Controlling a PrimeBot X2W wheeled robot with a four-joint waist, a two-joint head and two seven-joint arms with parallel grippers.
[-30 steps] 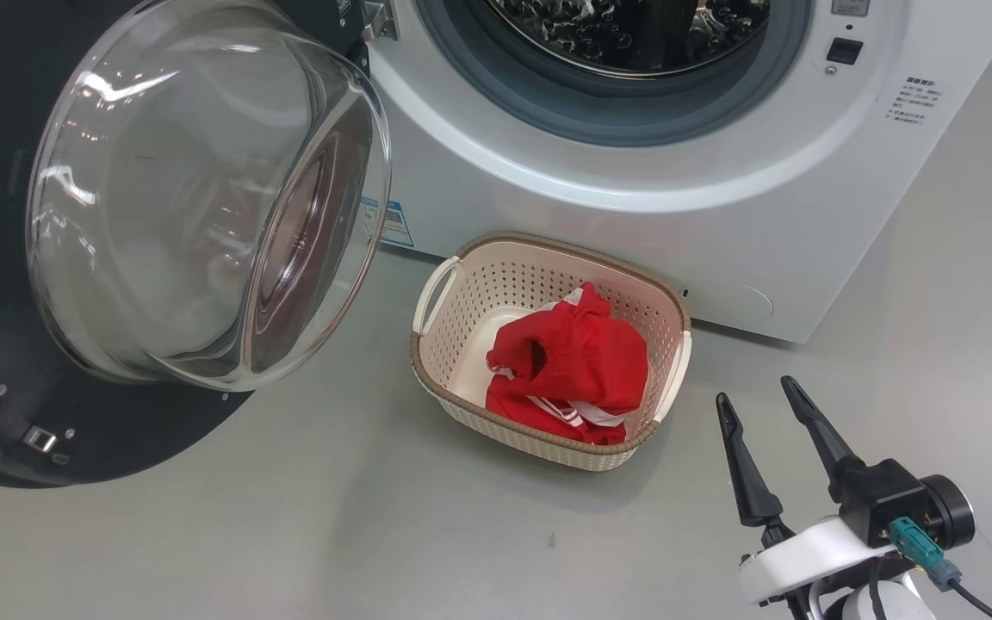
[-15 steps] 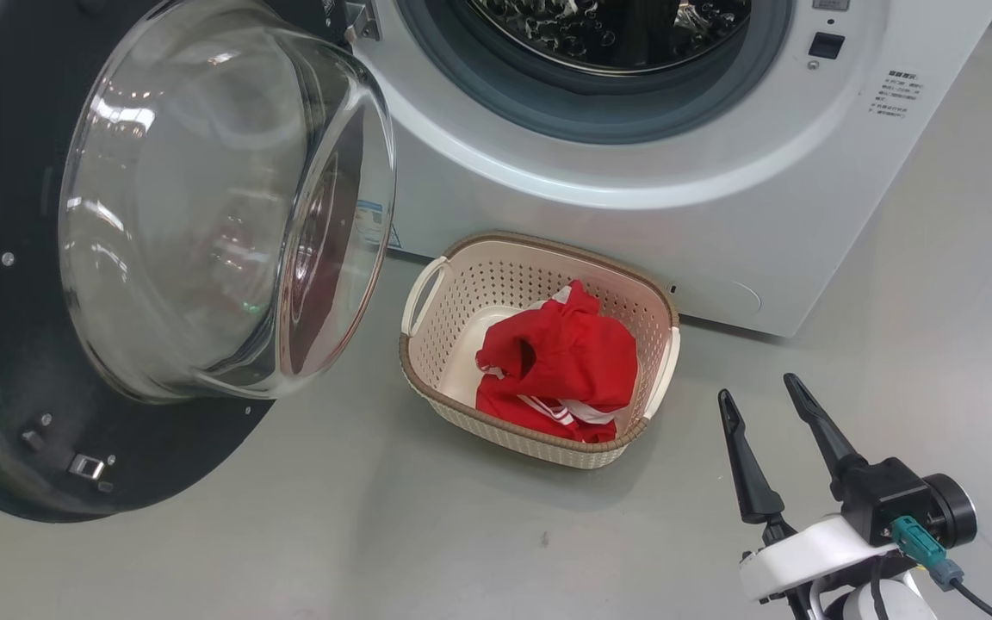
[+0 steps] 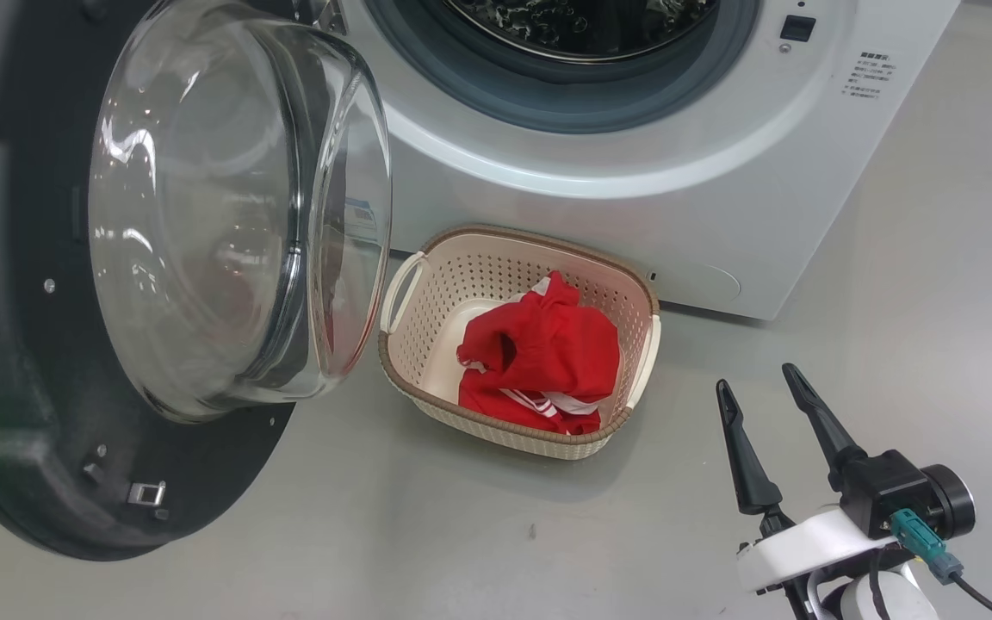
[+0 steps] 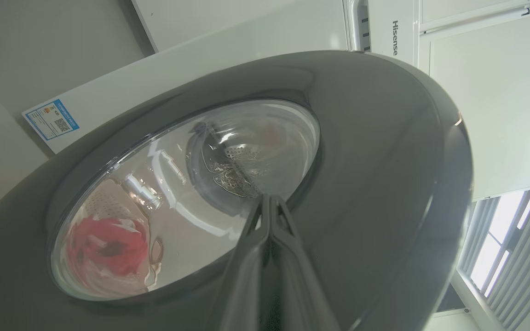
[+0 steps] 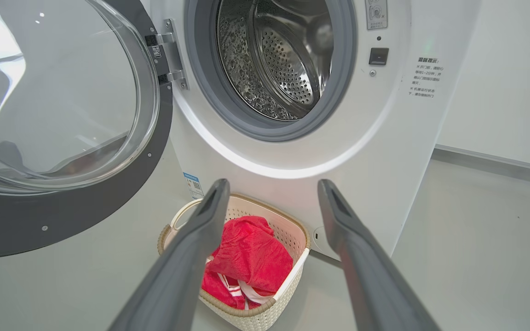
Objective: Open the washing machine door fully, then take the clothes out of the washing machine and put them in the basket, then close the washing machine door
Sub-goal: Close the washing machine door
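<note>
Head view: on the grey floor (image 3: 375, 534), the basket (image 3: 479, 275) at centre holds the clothes (image 3: 548, 353), below the washing machine (image 3: 599, 207); the door (image 3: 203, 224) stands ajar at 9 o'clock. The right gripper (image 3: 757, 379), at 5 o'clock, is spread wide and empty.
Left wrist view: the left gripper (image 4: 269, 198) is pinched together, empty, pointing at the door; blinds (image 4: 499, 248) at 4 o'clock.
Right wrist view: drum (image 5: 283, 55) at 12 o'clock, white wall (image 5: 513, 69) at 3 o'clock.
</note>
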